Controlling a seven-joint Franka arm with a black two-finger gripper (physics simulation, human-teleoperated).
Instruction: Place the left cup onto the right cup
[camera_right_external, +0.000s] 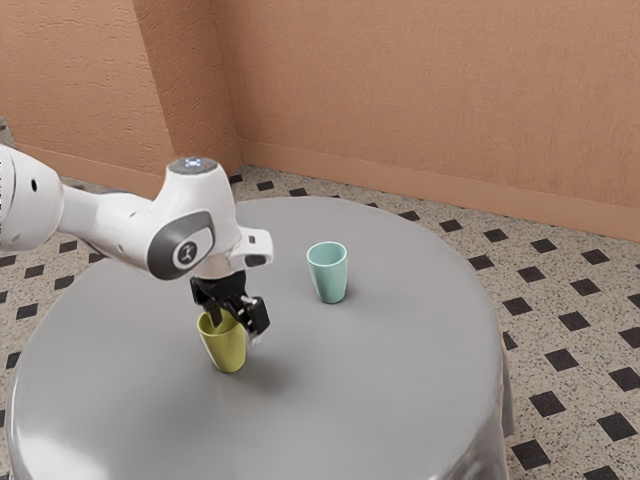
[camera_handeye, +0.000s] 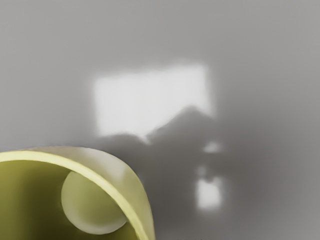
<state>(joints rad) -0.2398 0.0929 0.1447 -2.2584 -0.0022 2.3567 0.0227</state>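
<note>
Gripper (camera_right_external: 235, 318): black, two-finger, pointing down at the rim of the yellow-green cup (camera_right_external: 225, 348), on the side of that rim towards the exterior view's right. Whether it is closed on the cup wall or merely set against it cannot be told from the exterior view.

Yellow-green cup: directly beneath the hand, mouth up, leaning slightly. Its base is at or very near the table top, with a soft shadow just beside it. In the wrist view the cup (camera_handeye: 75, 200) shows its pale rim, olive interior and round floor, close under the hand.

Arm (camera_right_external: 130, 230): white, entering from the exterior view's left and bending down to the gripper.

Teal cup (camera_right_external: 327, 272): upright, mouth up, standing alone on the table towards the exterior view's right of the yellow-green cup and farther back, well apart from it and from the gripper.

Table (camera_right_external: 400, 380): round, grey, glossy. In the wrist view its surface (camera_handeye: 250, 60) carries a bright rectangular reflection and the hand's dark shadow.

Floor (camera_right_external: 570, 300): speckled tile with black diamonds.

Walls (camera_right_external: 450, 90): orange-brown plaster with a skirting board.
</note>
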